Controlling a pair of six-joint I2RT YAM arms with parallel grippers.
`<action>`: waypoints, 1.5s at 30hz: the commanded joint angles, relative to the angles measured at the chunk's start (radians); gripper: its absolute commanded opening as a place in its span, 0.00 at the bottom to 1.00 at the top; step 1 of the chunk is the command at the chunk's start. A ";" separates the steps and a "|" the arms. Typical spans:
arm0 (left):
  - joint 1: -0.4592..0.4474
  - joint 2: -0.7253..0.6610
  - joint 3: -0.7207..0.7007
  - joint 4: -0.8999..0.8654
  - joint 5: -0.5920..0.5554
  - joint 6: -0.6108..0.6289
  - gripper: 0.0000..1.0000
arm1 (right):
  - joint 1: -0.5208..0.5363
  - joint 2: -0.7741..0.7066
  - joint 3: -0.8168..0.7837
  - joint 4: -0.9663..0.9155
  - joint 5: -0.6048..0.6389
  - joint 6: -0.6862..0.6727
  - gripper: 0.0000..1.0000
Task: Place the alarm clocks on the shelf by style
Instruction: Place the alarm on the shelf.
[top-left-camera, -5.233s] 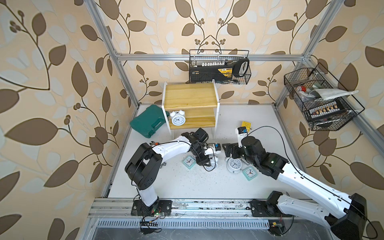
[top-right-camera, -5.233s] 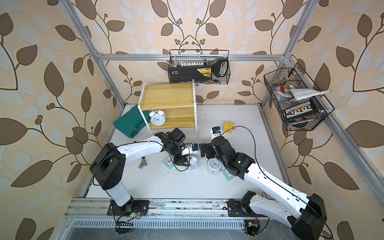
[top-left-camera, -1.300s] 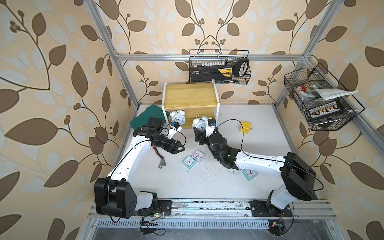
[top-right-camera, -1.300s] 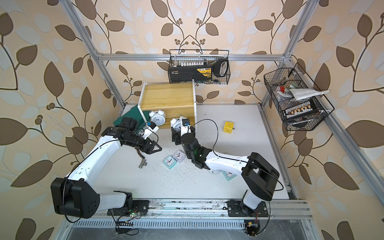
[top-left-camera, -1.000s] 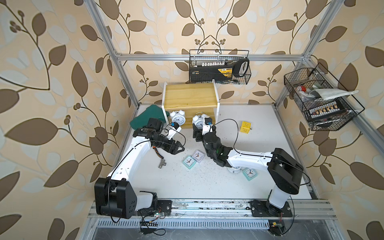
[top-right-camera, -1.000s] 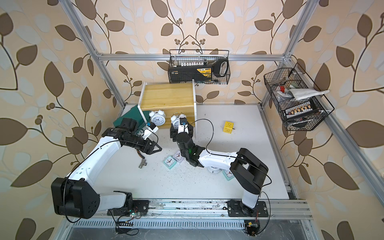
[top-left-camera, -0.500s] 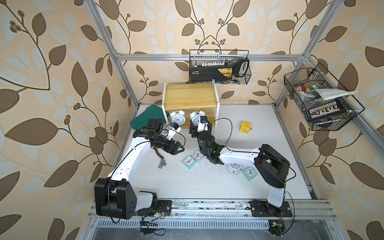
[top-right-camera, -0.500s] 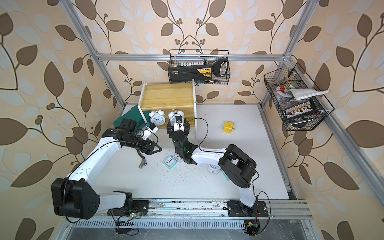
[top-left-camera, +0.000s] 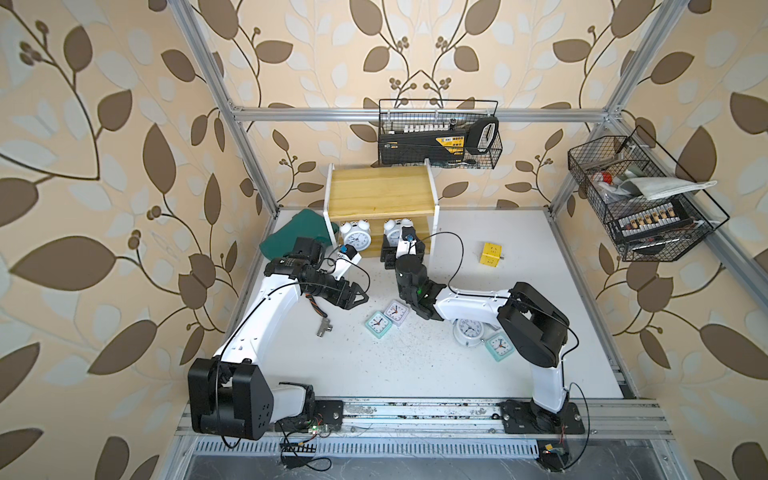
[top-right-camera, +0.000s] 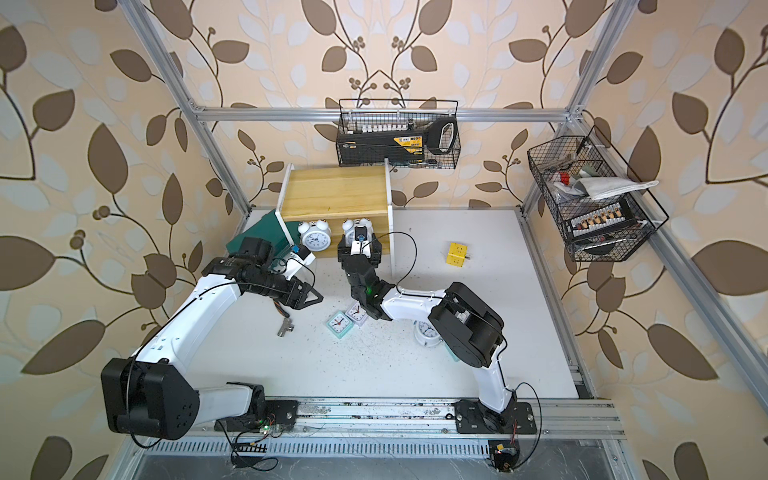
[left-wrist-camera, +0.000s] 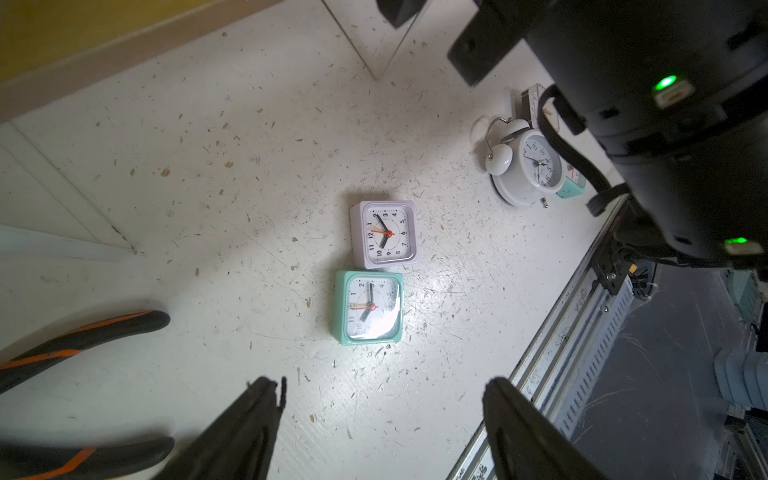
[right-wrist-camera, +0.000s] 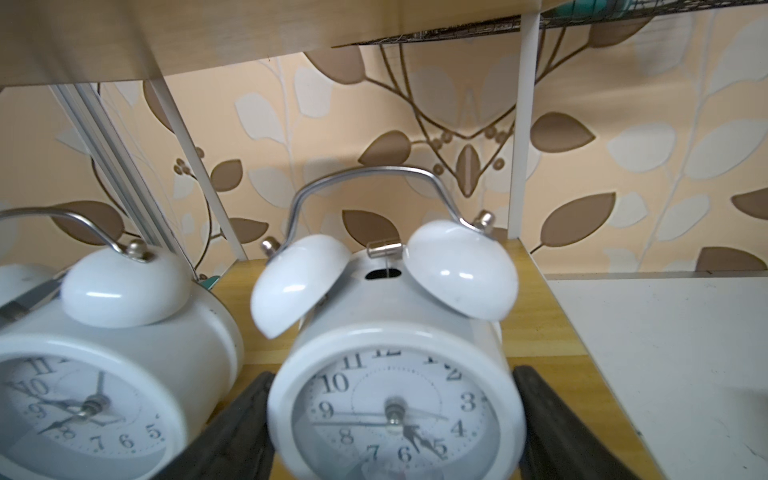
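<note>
Left gripper (left-wrist-camera: 384, 384), jaws spread and empty, hung near mint square clock (left-wrist-camera: 369, 306) and lilac square clock (left-wrist-camera: 384, 235), both dial-up and touching on the table (top-left-camera: 415, 365); shelf (top-left-camera: 380, 195), lower board, held left-hand twin-bell clock (right-wrist-camera: 95, 374) and right-hand twin-bell clock (right-wrist-camera: 395, 291) upright, dials toward the robot, the latter clasped by right gripper (right-wrist-camera: 392, 374).

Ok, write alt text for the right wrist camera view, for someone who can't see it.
A white twin-bell alarm clock, gripped by the right gripper, is upright over the lower wooden board of the shelf. A second twin-bell clock stands close beside it, with leaf-patterned wallpaper behind.
</note>
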 joint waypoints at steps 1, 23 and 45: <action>0.009 -0.027 -0.001 -0.004 0.043 0.014 0.81 | -0.006 0.031 0.049 0.005 -0.004 0.013 0.55; 0.010 -0.029 -0.009 -0.001 0.038 0.023 0.81 | -0.008 0.006 0.031 -0.009 -0.038 0.003 0.81; -0.017 0.005 -0.009 -0.033 0.019 0.033 0.83 | 0.030 -0.286 -0.172 -0.255 -0.135 0.064 0.99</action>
